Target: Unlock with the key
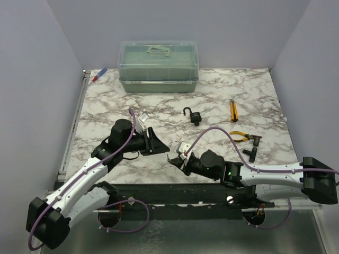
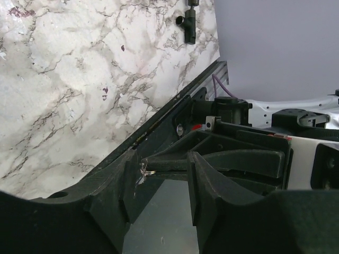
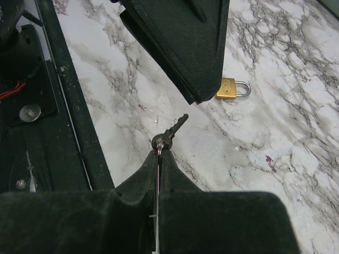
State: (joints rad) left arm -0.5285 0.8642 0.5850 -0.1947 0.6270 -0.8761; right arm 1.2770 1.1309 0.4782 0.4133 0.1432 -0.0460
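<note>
The key (image 3: pixel 170 129) is pinched by its rounded black head between the tips of my right gripper (image 3: pixel 159 152), whose fingers are pressed together on it. The short shaft sticks out ahead of them and angles up and to the right in the right wrist view. It hangs above the marble, not touching it.

Straight beyond the shaft is my left gripper (image 2: pixel 159 196), close to the key but apart from it. Its fingers stand apart with clear space between them. From the left wrist I see a small glint of metal (image 2: pixel 143 171) at the end of the right fingers, near the inner face of one left finger. I cannot tell whether it touches.

The brass padlock (image 3: pixel 233 88) lies flat on the table (image 1: pixel 222 90) past the left gripper's tip, its body partly hidden behind that finger. The black padlock (image 1: pixel 194 116) sits farther in, well apart from both grippers.

Both grippers work just beside the front rail (image 3: pixel 69 106), so there is little room on the near side. The marble is bare between the grippers and the black padlock, and across the left half. The box (image 1: pixel 159 66) sits along the far edge. The orange tool (image 1: pixel 233 109), pliers (image 1: pixel 239 137) and black fitting (image 1: pixel 253 146) lie on the right.
</note>
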